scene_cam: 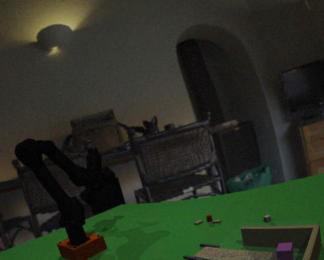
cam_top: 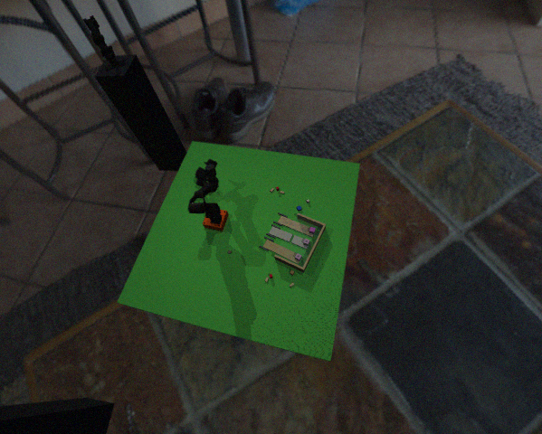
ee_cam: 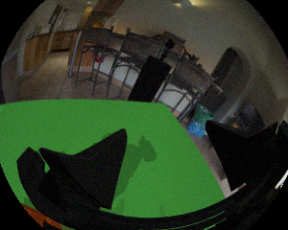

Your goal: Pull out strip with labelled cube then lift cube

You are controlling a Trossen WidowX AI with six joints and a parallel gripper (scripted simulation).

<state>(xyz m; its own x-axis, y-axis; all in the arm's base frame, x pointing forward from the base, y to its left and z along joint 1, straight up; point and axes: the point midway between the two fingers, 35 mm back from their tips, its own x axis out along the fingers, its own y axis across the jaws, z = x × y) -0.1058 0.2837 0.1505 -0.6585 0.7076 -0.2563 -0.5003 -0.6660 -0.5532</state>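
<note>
Three strips lie side by side in a wooden three-sided frame (cam_top: 316, 243) (scene_cam: 279, 228). The far tan strip (cam_top: 291, 223) (scene_cam: 229, 253) is speckled and has a purple cube (cam_top: 312, 230) (scene_cam: 284, 250) at its inner end. The middle grey strip (cam_top: 279, 233) shows a gap partway along, with a pink cube (cam_top: 306, 241) at its inner end. The near tan strip (cam_top: 279, 249) looks unbroken and has a pale pink cube (cam_top: 298, 257) at its inner end. No label is readable on any cube. My gripper (ee_cam: 167, 129) is open and empty, raised well away from the frame.
Dark thin rails flank the strips. Beyond the frame are a red cylinder (cam_top: 277, 188) (scene_cam: 209, 218), small tan blocks, a blue piece (cam_top: 299, 208) and a whitish cube (cam_top: 308, 201) (scene_cam: 266, 218). Another red piece (cam_top: 271, 276) and small blocks lie on the near side.
</note>
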